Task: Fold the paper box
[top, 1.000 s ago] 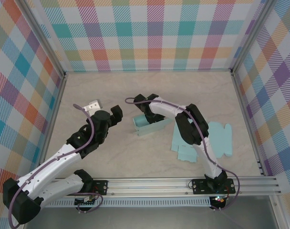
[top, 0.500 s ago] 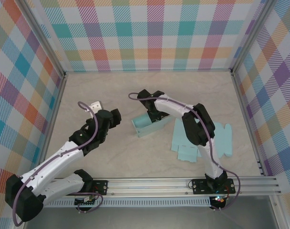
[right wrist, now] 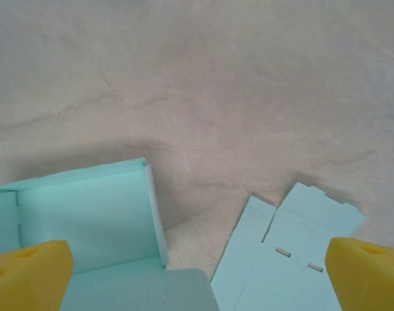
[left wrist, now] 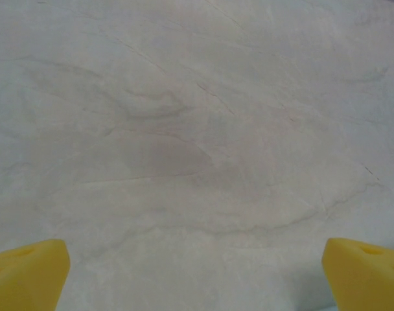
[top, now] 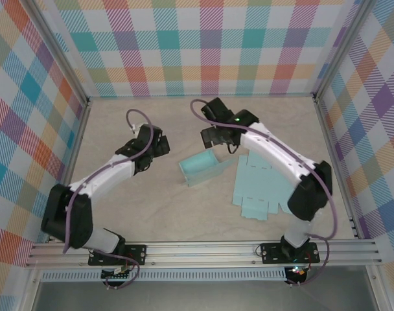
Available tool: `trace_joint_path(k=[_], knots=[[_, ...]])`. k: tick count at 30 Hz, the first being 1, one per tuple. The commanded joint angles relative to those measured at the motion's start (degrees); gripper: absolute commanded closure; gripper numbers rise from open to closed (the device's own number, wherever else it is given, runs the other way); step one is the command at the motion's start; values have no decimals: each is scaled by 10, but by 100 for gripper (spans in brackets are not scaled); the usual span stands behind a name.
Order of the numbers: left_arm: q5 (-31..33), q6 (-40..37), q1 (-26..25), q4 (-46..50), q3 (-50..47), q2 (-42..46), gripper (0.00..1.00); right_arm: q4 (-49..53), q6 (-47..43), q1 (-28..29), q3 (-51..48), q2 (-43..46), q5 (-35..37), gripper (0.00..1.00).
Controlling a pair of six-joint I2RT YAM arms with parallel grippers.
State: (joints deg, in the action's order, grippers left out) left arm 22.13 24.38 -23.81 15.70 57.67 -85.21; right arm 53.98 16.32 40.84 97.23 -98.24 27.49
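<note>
Paper box: the teal paper box point(top: 201, 168) sits folded near the middle of the bench point(top: 119, 214), open side up, with neither arm touching it.
Right gripper: my right gripper point(top: 221, 141) hangs just beyond the box on the far-wall side. Its jaws are spread wide and it is holding nothing.
Left gripper: my left gripper point(top: 157, 146) is off to the box's left and well apart from it, released and empty.
Flat sheet: an unfolded teal flat sheet point(top: 268, 188) lies just beside the box on its right.
Since a second ago: the right gripper was clenched down at the box's far rim. It has since let go and drawn back toward the far wall. The left arm has stretched out farther from its base. The box has not shifted.
Right wrist view: I can look down into the box's hollow past the yellow pads point(right wrist: 28, 275) and make out two small slots in the sheet, which the top view leaves too small to read.
Left wrist view: marbled bench surface between that gripper's yellow tips.
</note>
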Motion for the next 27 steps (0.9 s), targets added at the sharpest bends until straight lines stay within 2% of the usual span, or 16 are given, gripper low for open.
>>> trace_joint_path(k=[1, 7, 12, 14, 18, 23, 27], knots=[[-23, -39, 8, -15, 53, -60, 0, 2, 43, -7, -74, 81, 15, 0], [-2, -66, 9, 33, 146, -193, 0, -75, 86, -10, -252, 257, 6, 0], [-53, -69, 8, 38, 185, -249, 0, -112, 151, -11, -380, 347, -33, 0], [-66, -69, 6, 38, 189, -260, 1, -139, 169, -13, -427, 362, -65, 4], [-74, -72, 1, 45, 191, -273, 2, -227, 212, -15, -503, 364, -140, 15], [-77, -72, -7, 48, 189, -288, 6, -343, 269, -18, -551, 293, -209, 32], [-76, -70, -17, 52, 188, -304, 8, -387, 285, -19, -543, 222, -234, 37]])
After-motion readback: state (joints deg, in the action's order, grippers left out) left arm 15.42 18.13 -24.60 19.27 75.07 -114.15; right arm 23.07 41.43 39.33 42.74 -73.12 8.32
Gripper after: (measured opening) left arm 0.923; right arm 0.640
